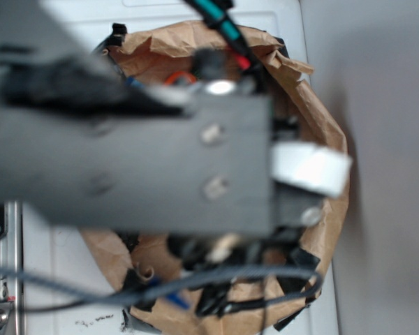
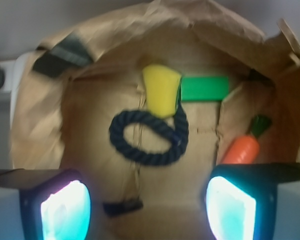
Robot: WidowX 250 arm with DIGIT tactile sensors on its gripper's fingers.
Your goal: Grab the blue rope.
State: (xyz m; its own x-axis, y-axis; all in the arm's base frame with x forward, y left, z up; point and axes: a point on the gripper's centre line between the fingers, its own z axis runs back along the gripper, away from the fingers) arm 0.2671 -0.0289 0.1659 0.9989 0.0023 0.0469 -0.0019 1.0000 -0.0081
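I hover my pincer (image 2: pixel 147 205) wide apart above the blue rope (image 2: pixel 149 137) (mid-frame, touching the yellow block (image 2: pixel 161 89)); approach step, next I descend and close.

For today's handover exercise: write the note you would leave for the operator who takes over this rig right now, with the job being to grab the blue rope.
Gripper: open, holding nothing, hanging above the floor of the brown paper bin.
Blue rope: lies flat as an oval loop mid-bin, ahead of and between the fingertips. Its far right edge touches the yellow piece, which sits beside a green block.
Orange toy carrot: to the rope's right, apart from it.
Done: gripper roughly lined up over the bin.
Left: descend, close on the rope, lift.
The exterior view is blocked by the arm, so height is hard to judge.
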